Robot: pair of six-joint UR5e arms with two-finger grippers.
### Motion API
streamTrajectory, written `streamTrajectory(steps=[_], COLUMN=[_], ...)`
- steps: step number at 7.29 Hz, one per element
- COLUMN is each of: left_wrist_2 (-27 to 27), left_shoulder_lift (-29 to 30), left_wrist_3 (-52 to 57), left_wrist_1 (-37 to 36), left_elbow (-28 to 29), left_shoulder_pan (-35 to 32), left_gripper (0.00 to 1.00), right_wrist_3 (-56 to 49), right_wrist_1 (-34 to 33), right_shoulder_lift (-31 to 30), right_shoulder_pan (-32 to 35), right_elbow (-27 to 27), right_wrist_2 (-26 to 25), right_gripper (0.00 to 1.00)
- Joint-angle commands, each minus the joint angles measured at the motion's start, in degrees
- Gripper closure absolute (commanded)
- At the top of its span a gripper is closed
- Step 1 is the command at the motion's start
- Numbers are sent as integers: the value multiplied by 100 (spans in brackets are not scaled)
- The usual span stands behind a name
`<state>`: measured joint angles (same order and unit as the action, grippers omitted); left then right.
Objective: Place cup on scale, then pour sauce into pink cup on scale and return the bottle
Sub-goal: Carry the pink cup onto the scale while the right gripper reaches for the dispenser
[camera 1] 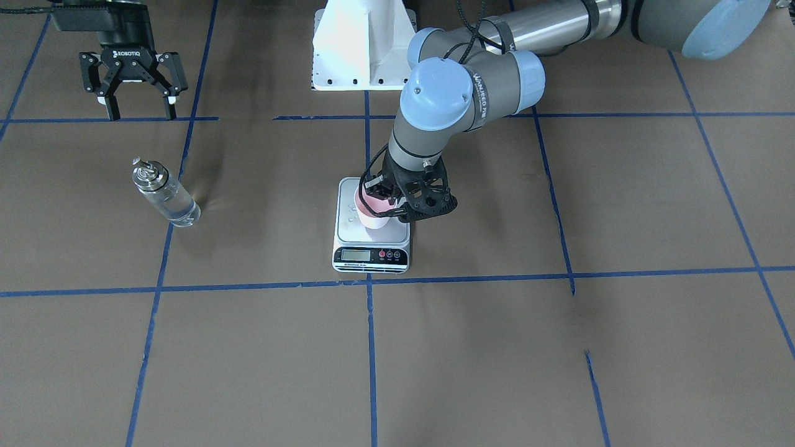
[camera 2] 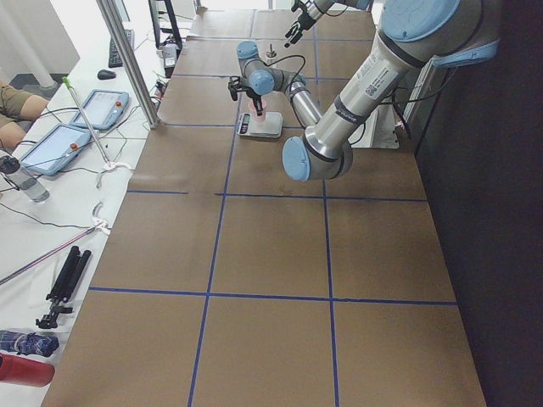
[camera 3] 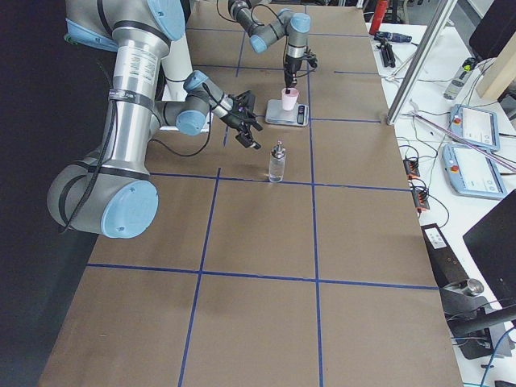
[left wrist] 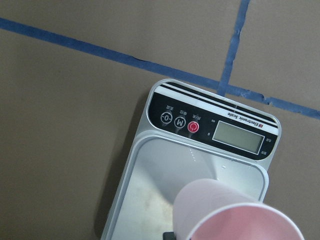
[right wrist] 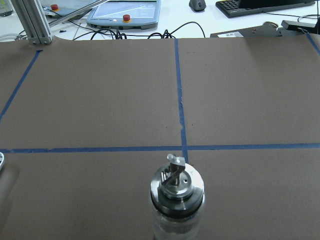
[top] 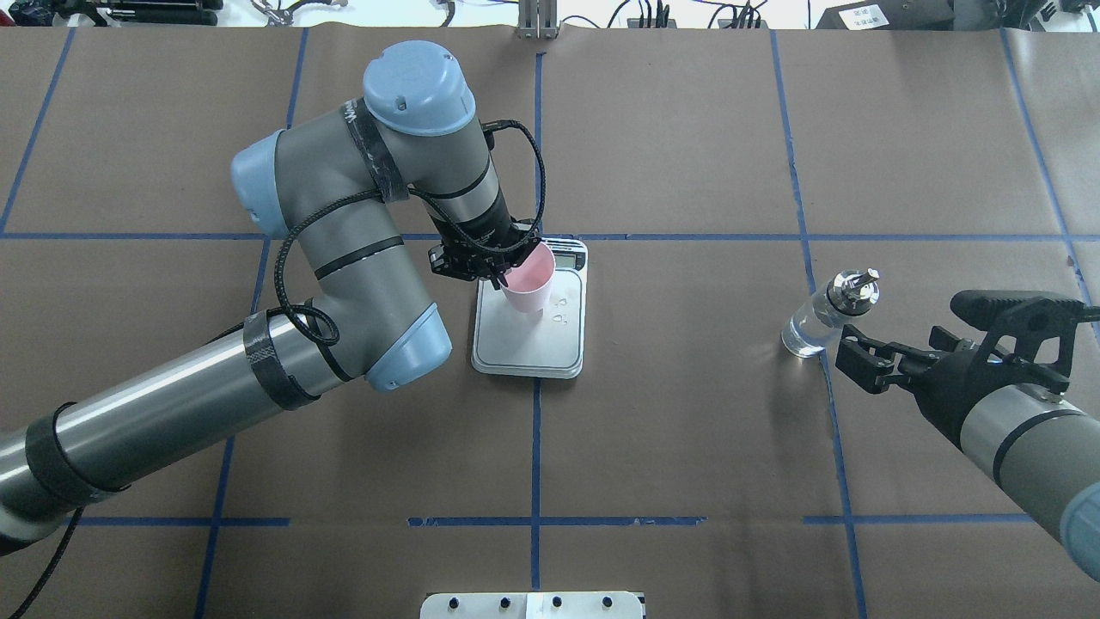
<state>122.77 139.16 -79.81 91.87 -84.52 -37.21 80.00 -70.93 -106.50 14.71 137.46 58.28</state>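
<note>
White mount plate [top: 533, 604] at the near edge of the table [top: 687, 447]. Brown paper cover with a blue tape grid.

On the robot's right side, the right gripper [camera 1: 140, 113] hovers off the surface. Its fingers are spread wide with nothing between them.

Just ahead of it the bottle [top: 821, 320] stands upright on the table, silver pourer on top, clear sauce [camera 1: 178, 210] inside. Bottle and claw are near each other but apart.

Well apart from these, mid-table, the scale [top: 524, 348] lies flat by a tape crossing. Its black display strip is on the side away from the robot. A few drops sit on the platform.

The cup [top: 533, 284] is mouth up over the platform's far half, close to the display strip. The left gripper [top: 501, 273] reaches in from above and pinches the cup at its rim, on the robot's-left side. The cup base looks set on the platform, but contact is not clear from these angles.

Farthest out, cables [top: 653, 13] lie past the table's far edge.
</note>
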Motion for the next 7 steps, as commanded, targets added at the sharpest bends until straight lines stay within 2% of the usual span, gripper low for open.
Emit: streamTrajectory(steps=[1,2,3,6,7], left_wrist_2=[1,-16,-86,-139,-139], left_shoulder_lift=[-11,-46,-38,-47,-47], left_wrist_3=[1,10,10,245,438], left_wrist_1=[6,6,-11,-686,-914], left_elbow=[-3,-11,-38,-862,-1064], left_shoulder_pan=[30,56,65,-153,-259], left_gripper=[80,2,0,0,0], right_wrist_3=[51,51,60,297,306], right_wrist_1=[0,0,26,35,44], right_shoulder_lift=[-20,-20,-20,-11,6], right_shoulder_pan=[-117,-143,-196,-468,-599], right_elbow=[-52,-87,-157,-395,-561], right_wrist_2=[-115,-202,-229,-484,-789], right_gripper=[0,0,0,0,0])
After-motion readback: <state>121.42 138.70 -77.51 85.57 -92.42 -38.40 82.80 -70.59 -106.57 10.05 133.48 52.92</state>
